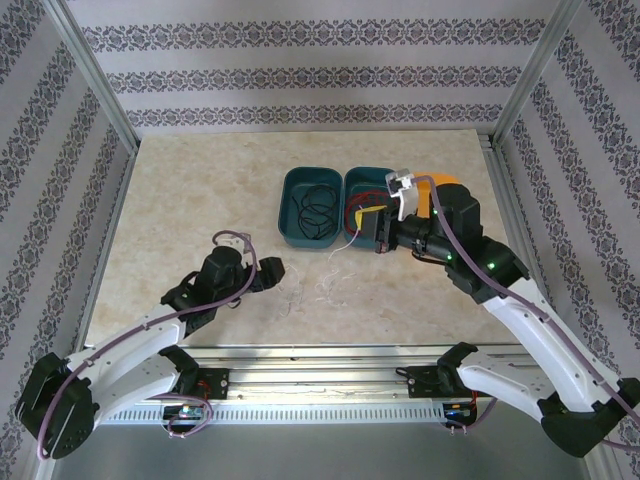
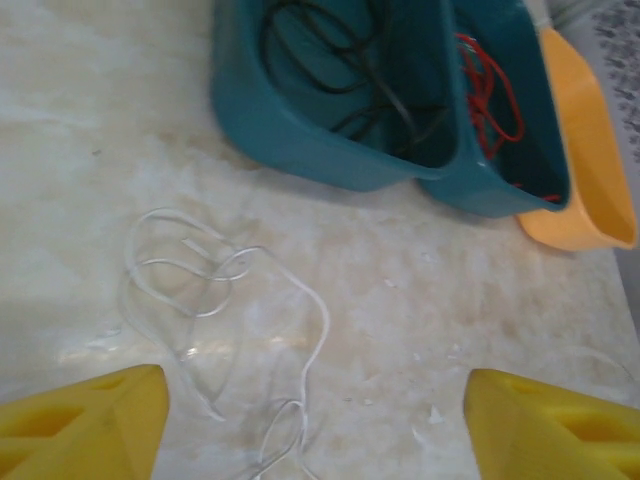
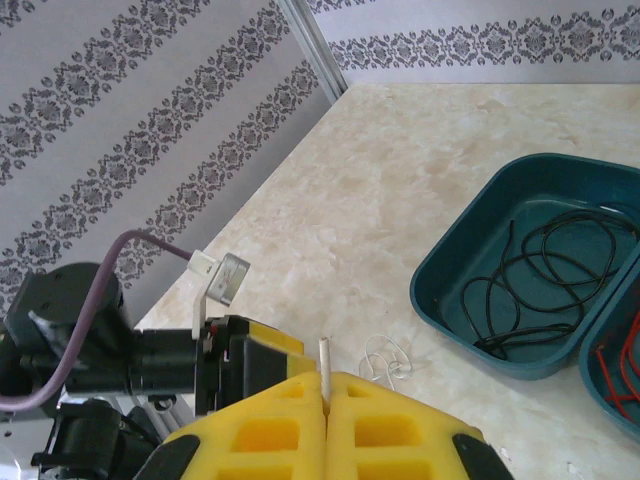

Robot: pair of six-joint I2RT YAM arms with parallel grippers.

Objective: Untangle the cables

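A loose white cable (image 2: 200, 290) lies in loops on the marble table, in front of my open left gripper (image 2: 315, 425) and touching neither yellow finger. From above, that left gripper (image 1: 272, 272) sits just left of the white cable (image 1: 325, 285). My right gripper (image 1: 368, 222) hovers over the right teal bin, shut on one end of the white cable (image 3: 324, 362), and a strand hangs down from it. A black cable (image 1: 315, 208) is coiled in the left teal bin (image 1: 290, 232). The red cable (image 2: 490, 95) lies in the right teal bin (image 2: 500, 195).
An orange bin (image 2: 585, 170) stands beside the right teal bin, partly under the right arm. Patterned walls and metal posts (image 1: 95, 75) close in the table on three sides. The left arm's camera mount (image 3: 225, 280) shows close to my right fingers.
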